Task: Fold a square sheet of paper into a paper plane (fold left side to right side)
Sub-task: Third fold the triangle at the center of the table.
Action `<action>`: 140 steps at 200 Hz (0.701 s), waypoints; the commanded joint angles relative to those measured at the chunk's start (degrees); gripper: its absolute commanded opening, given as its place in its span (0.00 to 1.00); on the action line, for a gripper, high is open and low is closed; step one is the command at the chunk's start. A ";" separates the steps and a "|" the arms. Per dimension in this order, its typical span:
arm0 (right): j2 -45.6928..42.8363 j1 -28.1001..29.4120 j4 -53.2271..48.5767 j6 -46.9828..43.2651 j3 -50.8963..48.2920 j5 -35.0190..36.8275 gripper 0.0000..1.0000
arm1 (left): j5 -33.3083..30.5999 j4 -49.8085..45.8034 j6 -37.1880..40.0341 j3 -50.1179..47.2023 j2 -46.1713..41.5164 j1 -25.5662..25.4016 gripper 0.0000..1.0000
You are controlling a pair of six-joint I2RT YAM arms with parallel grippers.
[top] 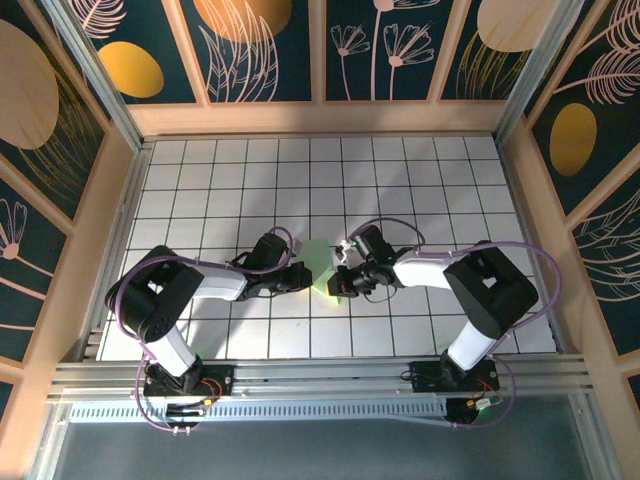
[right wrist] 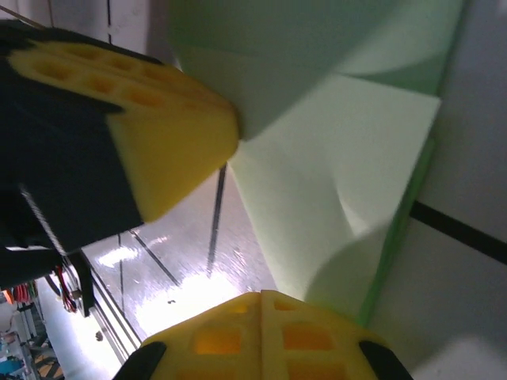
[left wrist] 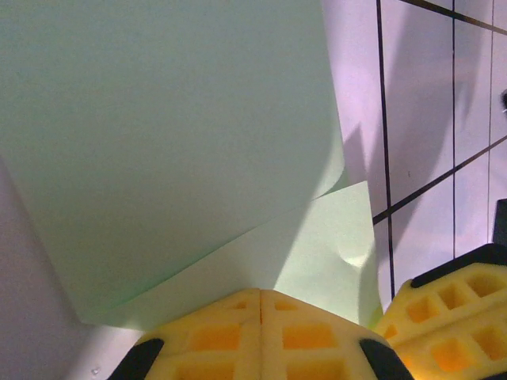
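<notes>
Square sheet of paper: light green, folded, layers overlapping.

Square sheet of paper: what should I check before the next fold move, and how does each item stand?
1. State of the left end effector: shut, ok.
2. State of the right end effector: shut, ok.
3. Position of the square sheet of paper: between both end effectors, ok.
4. Paper actually pinched by either one: cannot tell.
5. Folded layers lined up: not ok; the lower layer juts out past the curled upper flap.
6. End effectors clear of each other: cannot tell.
</notes>
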 commanded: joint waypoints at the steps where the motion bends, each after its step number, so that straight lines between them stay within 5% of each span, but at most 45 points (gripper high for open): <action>1: 0.93 0.62 1.48 1.66 1.75 -0.57 0.00 | -4.89 -5.76 0.71 -0.04 3.04 -0.45 0.00; 140: 7.22 2.88 6.00 4.37 4.50 1.04 0.00 | -7.73 -9.70 0.47 1.50 4.46 -0.87 0.00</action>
